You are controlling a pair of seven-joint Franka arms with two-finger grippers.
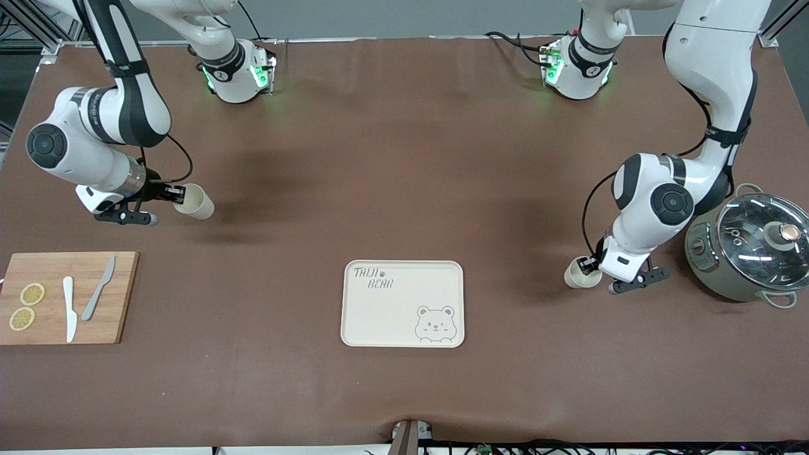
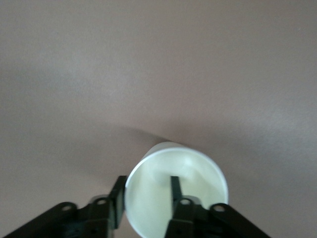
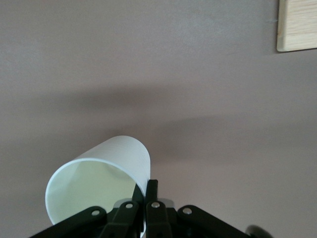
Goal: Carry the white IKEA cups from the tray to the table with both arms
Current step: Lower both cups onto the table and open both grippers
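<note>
One white cup [image 1: 194,201] hangs tilted over the bare table, toward the right arm's end. My right gripper [image 1: 174,193] is shut on its rim wall. In the right wrist view the cup [image 3: 99,173] has one finger inside and one outside, pinched at the gripper [image 3: 148,191]. The second white cup [image 1: 580,273] appears to rest on the table beside the pot, toward the left arm's end. My left gripper [image 1: 592,265] straddles its rim. In the left wrist view that gripper [image 2: 146,191] is open, with one finger outside the cup [image 2: 198,173] and one inside.
A cream bear-printed tray [image 1: 354,316] lies mid-table, nearer the front camera. A wooden cutting board [image 1: 123,297] with lemon slices and two knives lies at the right arm's end; its corner shows in the right wrist view [image 3: 297,25]. A glass-lidded pot [image 1: 746,253] stands at the left arm's end.
</note>
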